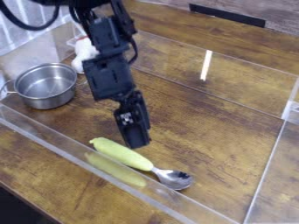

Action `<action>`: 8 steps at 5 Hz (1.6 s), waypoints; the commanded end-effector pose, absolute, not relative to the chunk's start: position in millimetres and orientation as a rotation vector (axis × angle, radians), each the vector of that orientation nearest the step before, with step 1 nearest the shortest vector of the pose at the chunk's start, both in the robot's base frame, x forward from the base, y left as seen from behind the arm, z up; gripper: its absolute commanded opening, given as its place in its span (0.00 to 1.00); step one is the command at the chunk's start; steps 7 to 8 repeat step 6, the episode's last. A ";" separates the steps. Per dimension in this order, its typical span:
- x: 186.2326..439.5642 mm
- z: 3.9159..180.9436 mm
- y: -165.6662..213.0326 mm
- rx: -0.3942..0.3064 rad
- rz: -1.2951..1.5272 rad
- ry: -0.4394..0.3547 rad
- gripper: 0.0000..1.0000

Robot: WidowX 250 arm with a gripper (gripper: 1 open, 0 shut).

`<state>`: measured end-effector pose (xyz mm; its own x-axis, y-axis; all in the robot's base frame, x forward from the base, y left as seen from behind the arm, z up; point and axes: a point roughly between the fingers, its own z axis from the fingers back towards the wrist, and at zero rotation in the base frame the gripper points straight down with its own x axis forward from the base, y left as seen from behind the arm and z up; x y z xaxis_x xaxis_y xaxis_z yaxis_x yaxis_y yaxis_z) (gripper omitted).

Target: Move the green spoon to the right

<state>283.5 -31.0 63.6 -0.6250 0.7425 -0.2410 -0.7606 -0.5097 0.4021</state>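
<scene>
The green spoon (131,158) lies on the wooden table near the front clear wall, its yellow-green handle pointing left and its metal bowl (177,179) to the right. My gripper (136,138) hangs just above the handle's middle, pointing steeply down. The black fingers (133,120) overlap from this angle, so the gap between them is hard to see. Nothing is held in them.
A metal pot (45,84) stands at the left, with a small white thing (82,58) behind it. Clear acrylic walls (271,179) fence the work area along the front, right and back. A dark strip (239,17) lies at the far edge.
</scene>
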 end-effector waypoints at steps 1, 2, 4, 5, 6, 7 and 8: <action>288.4 58.4 -29.7 -0.103 2.237 0.574 1.00; 286.1 49.5 -27.4 -0.089 2.196 0.558 1.00; 293.0 39.7 -32.0 -0.064 2.140 0.542 0.00; 299.2 39.3 -38.9 -0.057 2.121 0.540 0.00; 305.4 39.0 -46.0 -0.049 2.102 0.537 0.00; 305.4 39.0 -46.0 -0.049 2.102 0.537 0.00; 305.4 39.0 -46.0 -0.049 2.102 0.537 0.00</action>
